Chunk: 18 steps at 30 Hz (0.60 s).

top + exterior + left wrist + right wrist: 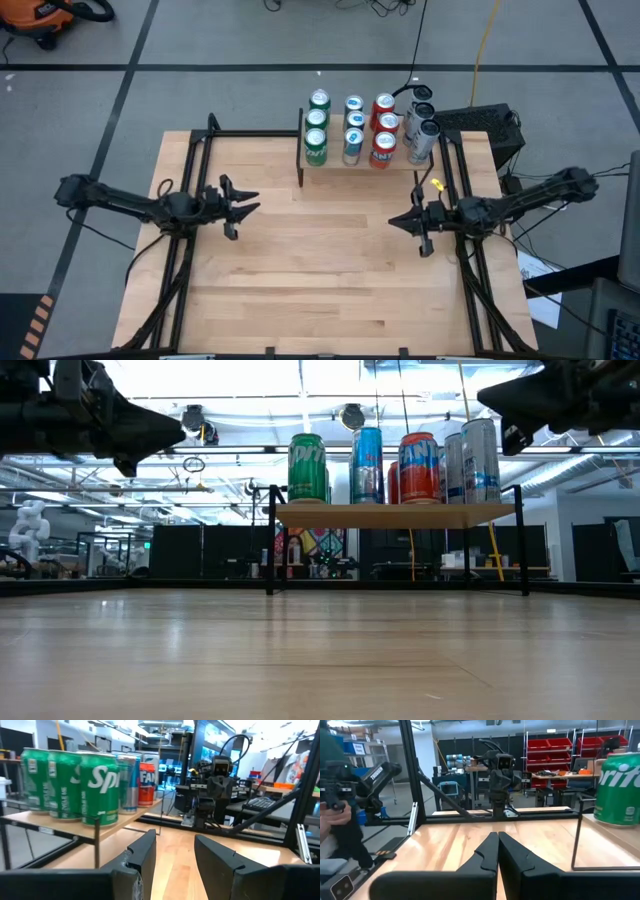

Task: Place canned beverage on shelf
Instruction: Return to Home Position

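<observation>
The shelf [400,515], a small raised wooden board on thin black supports, stands at the table's far middle. Several cans stand upright on it in rows: green [317,128], blue-and-silver [353,128], red-orange [384,128] and plain silver [422,125]. My left gripper [245,205] hovers over the table's left part, open, with nothing between its fingers [175,845]. My right gripper [400,222] hovers over the right part, shut and empty [497,840]. Both point level toward the table's middle, well short of the shelf.
Black frame rails [190,200] run along the table's left and right sides [470,260]. Bare tabletop [320,270] lies between the two grippers and toward the near edge. A dark box [485,125] sits beside the shelf's right end. A person [340,815] stands beyond the table's edge.
</observation>
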Tool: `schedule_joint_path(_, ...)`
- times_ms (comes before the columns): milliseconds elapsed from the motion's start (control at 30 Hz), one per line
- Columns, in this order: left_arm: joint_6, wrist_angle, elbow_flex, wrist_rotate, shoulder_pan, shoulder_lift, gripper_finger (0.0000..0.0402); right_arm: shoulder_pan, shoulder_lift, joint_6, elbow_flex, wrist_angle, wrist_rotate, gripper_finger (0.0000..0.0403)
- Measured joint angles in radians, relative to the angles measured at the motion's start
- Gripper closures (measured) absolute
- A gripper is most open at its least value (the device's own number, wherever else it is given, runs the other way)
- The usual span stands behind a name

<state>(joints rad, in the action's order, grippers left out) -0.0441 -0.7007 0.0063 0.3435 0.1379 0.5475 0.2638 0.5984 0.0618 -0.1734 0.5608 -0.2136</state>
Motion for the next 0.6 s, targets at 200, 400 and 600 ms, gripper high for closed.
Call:
schedule_joint_path(200,-0.001,0.223,0.0,0.021,0.0,-0.247,0.0263,0.0,-0.137,-0.003,0.0,-0.147,-0.011,0.0403)
schedule_joint_path(400,-0.002,0.49,0.014,0.028,0.0,-0.468,0.0263,0.0,-0.216,0.001,0.008,-0.213,-0.025,0.0403)
schedule_joint_path(600,0.001,0.6,0.047,0.032,0.0,-0.546,0.0263,0.0,-0.265,0.015,0.118,-0.118,-0.045,0.0403)
